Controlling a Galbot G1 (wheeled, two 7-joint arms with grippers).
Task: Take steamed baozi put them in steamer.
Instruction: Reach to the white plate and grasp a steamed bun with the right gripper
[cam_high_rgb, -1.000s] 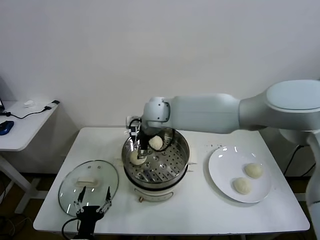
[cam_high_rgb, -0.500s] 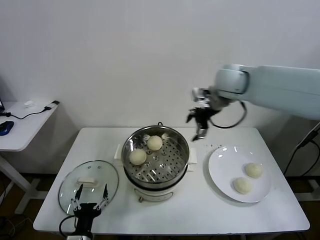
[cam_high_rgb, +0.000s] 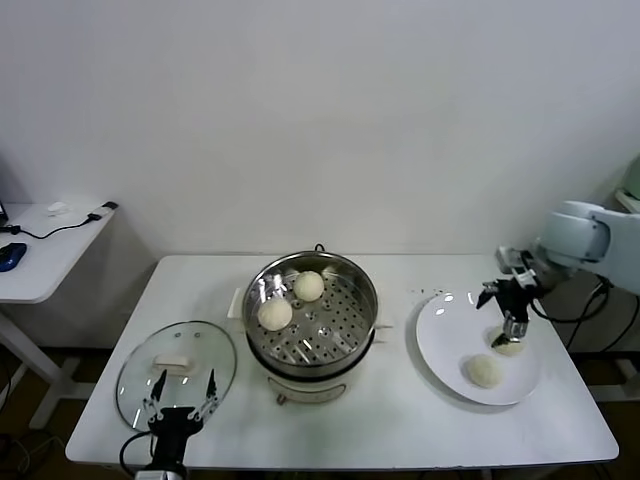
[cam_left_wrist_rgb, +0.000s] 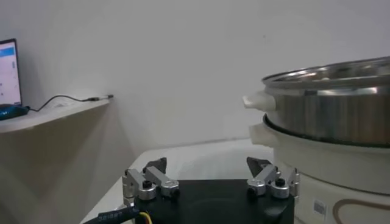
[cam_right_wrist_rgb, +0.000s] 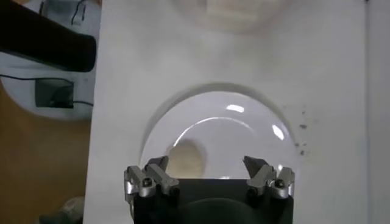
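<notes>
The steamer (cam_high_rgb: 335, 335), a shiny steel basket on a white base, stands mid-table with two cream baozi inside, one at the back (cam_high_rgb: 309, 286) and one at the left (cam_high_rgb: 275, 314). Two more baozi lie on the white plate (cam_high_rgb: 445, 330): a far one (cam_high_rgb: 510, 347) and a near one (cam_high_rgb: 484, 371). My right gripper (cam_high_rgb: 511, 328) hangs open well above the far baozi, nothing between its fingers. In the right wrist view the gripper (cam_right_wrist_rgb: 207, 165) is open over the plate (cam_right_wrist_rgb: 244, 131), a baozi (cam_right_wrist_rgb: 186, 161) near one finger. My left gripper (cam_high_rgb: 181, 408) waits open at the table's front left.
A round glass lid (cam_high_rgb: 177, 370) lies flat on the table left of the steamer, just behind the left gripper. The left wrist view shows the steamer's steel wall (cam_left_wrist_rgb: 329, 112) close by. A small side table (cam_high_rgb: 45, 250) with cables stands off to the far left.
My right arm has left the steamer, where a second baozi now lies, swung right across the table and come down over the plate. The left gripper has stayed put.
</notes>
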